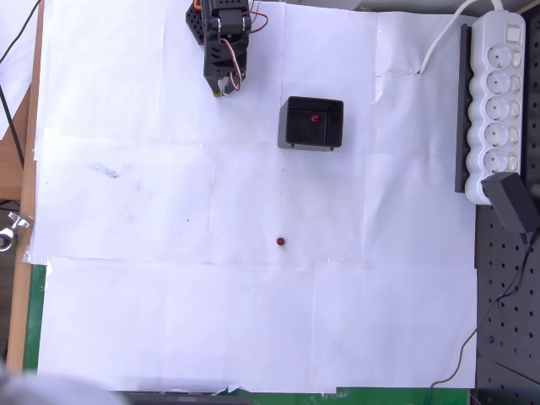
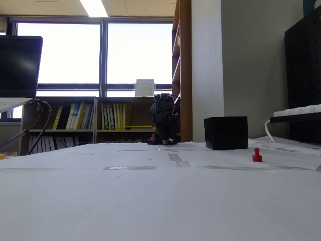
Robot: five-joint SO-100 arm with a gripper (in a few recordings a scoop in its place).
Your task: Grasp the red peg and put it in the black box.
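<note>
In the overhead view my gripper (image 1: 221,91) sits folded at the paper's top edge; whether my fingers are parted or closed I cannot tell. The black box (image 1: 311,123) lies at my four o'clock, one red peg (image 1: 315,118) inside. Another red peg (image 1: 280,241) stands on the white paper (image 1: 126,253) at the box's seven o'clock, well apart.

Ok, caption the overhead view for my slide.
One red peg inside the black box, its twin on white paper, arm folded.
</note>
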